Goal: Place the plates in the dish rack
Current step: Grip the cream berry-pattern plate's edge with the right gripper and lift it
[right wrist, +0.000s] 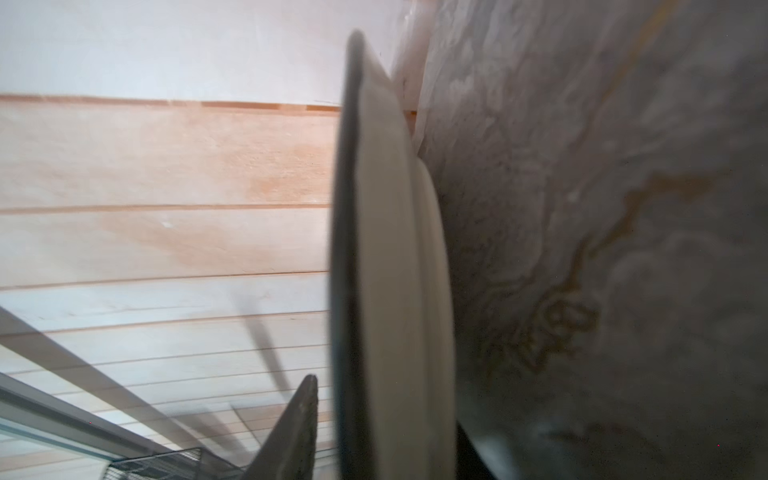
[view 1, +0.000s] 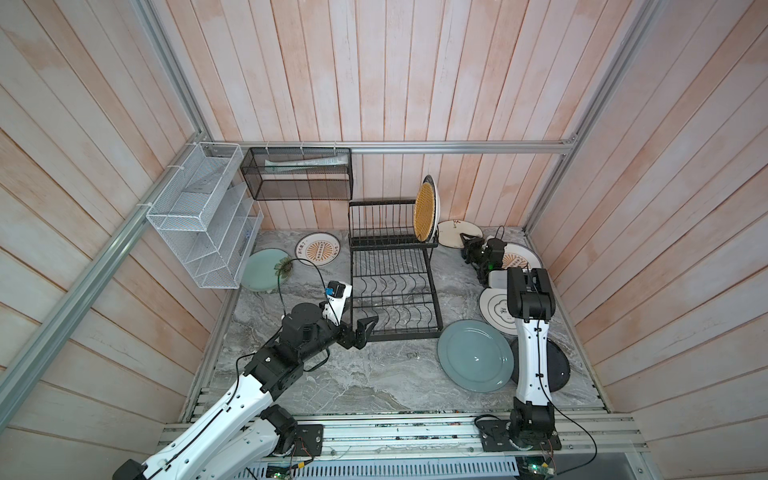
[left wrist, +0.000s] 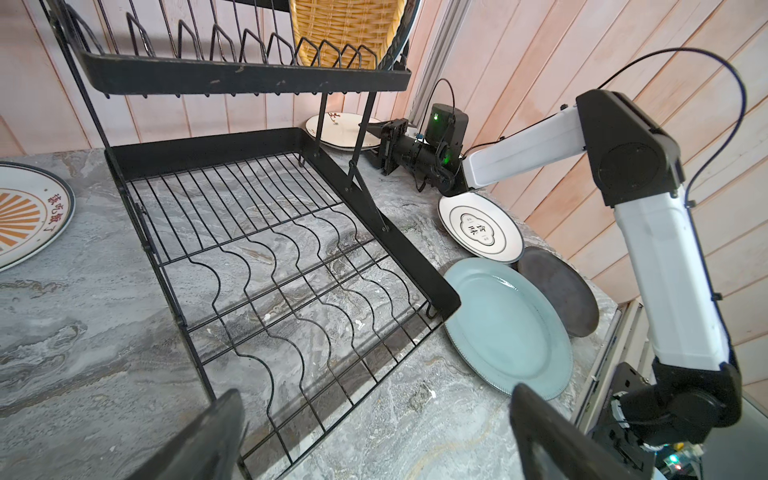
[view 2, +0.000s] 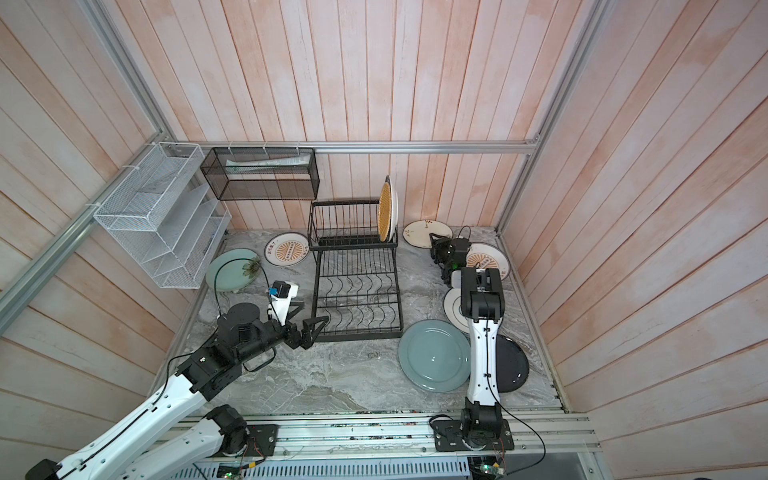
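Note:
The black dish rack [view 1: 395, 282] [view 2: 357, 286] [left wrist: 270, 249] stands mid-table. A yellow woven-look plate [view 1: 424, 212] [left wrist: 345, 25] stands upright in its upper tier; the lower tier holds nothing. At the back right, my right gripper [view 1: 466, 245] [left wrist: 372, 143] [right wrist: 386, 415] has drawn in on the rim of the cream floral plate [view 1: 455, 232] [right wrist: 386, 249], one finger over it and one under. My left gripper [view 1: 365, 328] [left wrist: 376, 392] hangs open and empty at the rack's front left corner.
Flat on the table lie a grey-blue plate [view 1: 476, 355], a black plate [view 1: 559, 365], a white black-ringed plate [view 1: 494, 309], two sunburst plates [view 1: 318, 248] [view 1: 521, 257] and a pale green plate [view 1: 264, 270]. A white mesh organizer [view 1: 199, 224] and a black mesh basket [view 1: 297, 174] hang on the walls.

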`<control>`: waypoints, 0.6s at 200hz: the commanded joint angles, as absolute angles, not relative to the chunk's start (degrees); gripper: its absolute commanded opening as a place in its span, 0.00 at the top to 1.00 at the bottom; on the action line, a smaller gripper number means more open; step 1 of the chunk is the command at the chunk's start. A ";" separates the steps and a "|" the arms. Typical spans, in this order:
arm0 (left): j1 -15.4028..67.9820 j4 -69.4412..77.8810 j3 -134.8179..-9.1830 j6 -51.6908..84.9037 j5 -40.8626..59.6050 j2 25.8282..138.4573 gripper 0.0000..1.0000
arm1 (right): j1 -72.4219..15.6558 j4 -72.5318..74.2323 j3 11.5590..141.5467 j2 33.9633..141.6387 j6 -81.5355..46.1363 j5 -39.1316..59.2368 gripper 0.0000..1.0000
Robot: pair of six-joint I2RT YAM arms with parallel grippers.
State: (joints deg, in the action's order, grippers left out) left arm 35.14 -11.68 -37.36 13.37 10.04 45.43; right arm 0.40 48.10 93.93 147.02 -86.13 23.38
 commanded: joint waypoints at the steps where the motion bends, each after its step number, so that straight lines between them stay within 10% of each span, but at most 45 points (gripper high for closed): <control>1: 34.39 -10.89 -36.74 14.09 9.73 44.78 0.00 | 0.24 48.23 96.33 147.57 -86.43 22.96 0.72; 60: 32.10 -10.47 -36.75 14.77 11.21 44.03 0.00 | 0.55 49.61 89.92 143.09 -86.43 23.40 0.99; 120: 30.49 -9.85 -36.32 15.38 11.84 43.12 0.00 | 1.54 54.26 78.68 135.02 -86.70 24.58 1.00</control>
